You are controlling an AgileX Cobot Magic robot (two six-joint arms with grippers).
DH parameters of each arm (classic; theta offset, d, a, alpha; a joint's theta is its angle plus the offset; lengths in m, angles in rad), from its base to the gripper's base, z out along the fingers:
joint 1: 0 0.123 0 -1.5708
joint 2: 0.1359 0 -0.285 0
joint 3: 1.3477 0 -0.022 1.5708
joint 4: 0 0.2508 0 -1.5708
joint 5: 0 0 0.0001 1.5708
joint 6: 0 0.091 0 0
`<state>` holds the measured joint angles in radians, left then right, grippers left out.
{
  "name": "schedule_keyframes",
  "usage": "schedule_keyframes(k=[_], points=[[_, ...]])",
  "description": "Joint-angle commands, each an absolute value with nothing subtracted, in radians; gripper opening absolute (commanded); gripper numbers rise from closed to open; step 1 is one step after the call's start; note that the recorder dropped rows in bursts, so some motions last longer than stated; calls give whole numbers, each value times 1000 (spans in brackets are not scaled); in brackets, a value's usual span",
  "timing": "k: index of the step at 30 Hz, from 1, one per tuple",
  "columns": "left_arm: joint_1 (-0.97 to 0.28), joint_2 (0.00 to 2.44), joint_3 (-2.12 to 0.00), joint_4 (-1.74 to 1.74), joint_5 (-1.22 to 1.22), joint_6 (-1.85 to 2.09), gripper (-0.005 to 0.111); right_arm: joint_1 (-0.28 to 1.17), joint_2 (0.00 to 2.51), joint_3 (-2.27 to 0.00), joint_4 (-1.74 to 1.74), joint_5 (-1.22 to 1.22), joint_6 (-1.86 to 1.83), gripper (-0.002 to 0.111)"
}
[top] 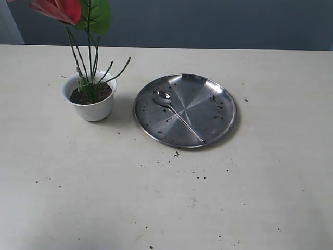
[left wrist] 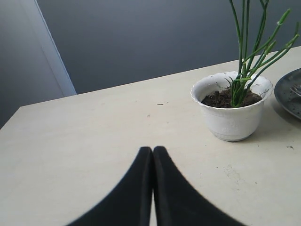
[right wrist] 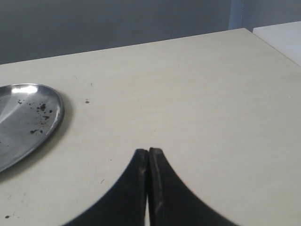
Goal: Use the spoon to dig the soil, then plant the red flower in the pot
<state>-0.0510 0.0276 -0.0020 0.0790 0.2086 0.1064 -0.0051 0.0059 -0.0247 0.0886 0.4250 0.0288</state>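
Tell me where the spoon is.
In the exterior view, the spoon lies on the round steel plate near mid-table, its head toward the white pot standing left of the plate.

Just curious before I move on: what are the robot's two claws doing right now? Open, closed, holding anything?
Left gripper: closed, holding nothing.
Right gripper: closed, holding nothing.

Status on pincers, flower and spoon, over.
Both shut, empty: left pincer, right pincer. In the pot: soil, red flower upright. On the steel plate: spoon. Nothing blocking.
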Motion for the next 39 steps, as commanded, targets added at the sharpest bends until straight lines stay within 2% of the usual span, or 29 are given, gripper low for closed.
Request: schedule_keyframes(k=[1, 39], points=[[-53, 23, 0, 71, 201, 101, 0, -11, 0, 0, 76, 390, 31, 0], [-53, 23, 0, 71, 201, 101, 0, -11, 0, 0, 144, 371, 24, 0]])
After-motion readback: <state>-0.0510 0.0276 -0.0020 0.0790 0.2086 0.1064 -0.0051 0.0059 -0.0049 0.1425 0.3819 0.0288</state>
